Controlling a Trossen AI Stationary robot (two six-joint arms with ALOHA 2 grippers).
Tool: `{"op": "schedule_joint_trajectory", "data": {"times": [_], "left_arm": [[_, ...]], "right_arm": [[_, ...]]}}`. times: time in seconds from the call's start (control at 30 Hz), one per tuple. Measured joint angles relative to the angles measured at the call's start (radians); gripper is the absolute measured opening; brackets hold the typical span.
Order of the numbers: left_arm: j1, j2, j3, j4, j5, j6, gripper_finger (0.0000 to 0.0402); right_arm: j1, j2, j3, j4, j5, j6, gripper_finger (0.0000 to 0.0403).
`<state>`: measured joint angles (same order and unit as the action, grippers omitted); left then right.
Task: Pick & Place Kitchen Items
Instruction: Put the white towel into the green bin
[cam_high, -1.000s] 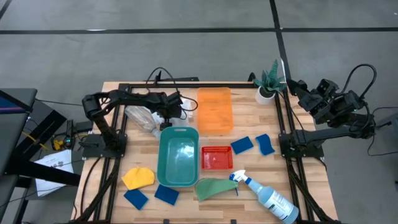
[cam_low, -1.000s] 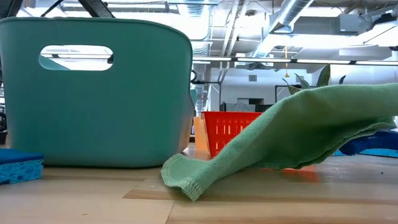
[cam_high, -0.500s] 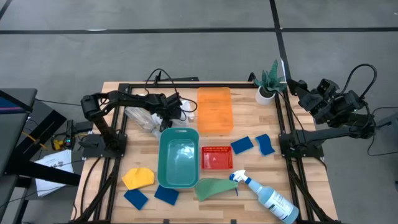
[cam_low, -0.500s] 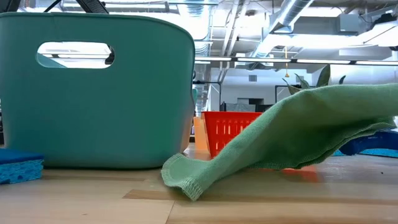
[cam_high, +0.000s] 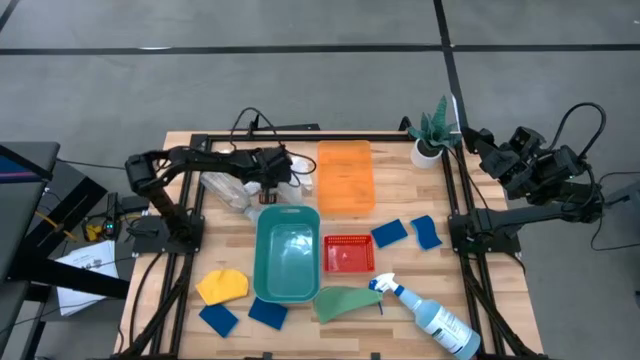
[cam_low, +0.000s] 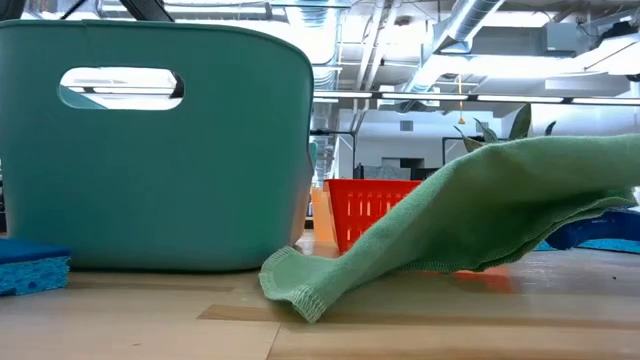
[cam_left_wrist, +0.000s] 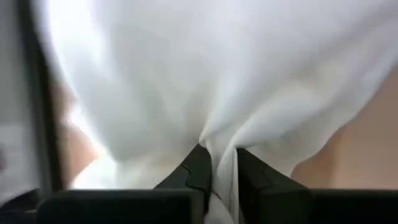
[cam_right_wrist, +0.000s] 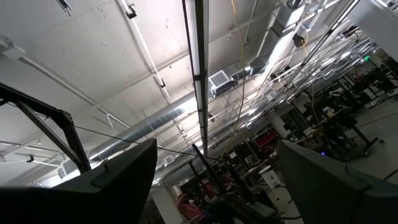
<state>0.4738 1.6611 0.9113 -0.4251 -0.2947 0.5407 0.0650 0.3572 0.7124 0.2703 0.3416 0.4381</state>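
Left wrist view: left end effector (cam_left_wrist: 217, 177) pinched on white cloth (cam_left_wrist: 205, 74), near teal bin's rim (cam_high: 288, 208).

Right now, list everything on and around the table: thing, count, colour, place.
teal bin: 1, teal, table centre
red basket: 1, red, right of the bin
orange tray: 1, orange, far centre
white cloth: 1, white, pinched in the left gripper
clear plastic item: 1, clear, under the left arm
sponges: 4, blue, two right of the basket, two near-left
yellow cloth: 1, yellow, near-left
green cloth: 1, green, near the bin's front
spray bottle: 1, clear with blue trigger, near-right
plant: 1, green in white pot, far-right
left gripper: dark, behind the bin, shut on cloth
right gripper: dark, raised, off the table's right edge, open
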Motion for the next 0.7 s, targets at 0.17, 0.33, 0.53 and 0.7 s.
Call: {"op": "schedule_joint_trajectory", "data": {"times": [0.17, 0.33, 0.53, 0.7], "left_arm": [[0.024, -0.095, 0.0, 0.018, 0.007, -0.019, 0.0009], [0.054, -0.197, 0.0, 0.022, 0.038, -0.1, 0.0014], [0.068, -0.297, 0.001, 0.051, 0.065, -0.223, 0.001], [0.067, -0.366, 0.001, 0.066, 0.075, -0.336, 0.0008]], "right_arm": [[-0.001, 0.0, 0.0, 0.0, 0.0, -0.001, 0.032], [-0.002, 0.0, 0.0, 0.0, 0.0, -0.003, 0.032], [-0.003, 0.0, 0.0, 0.0, 0.001, -0.003, 0.032], [-0.002, 0.0, 0.0, 0.0, 0.001, -0.003, 0.032]]}}
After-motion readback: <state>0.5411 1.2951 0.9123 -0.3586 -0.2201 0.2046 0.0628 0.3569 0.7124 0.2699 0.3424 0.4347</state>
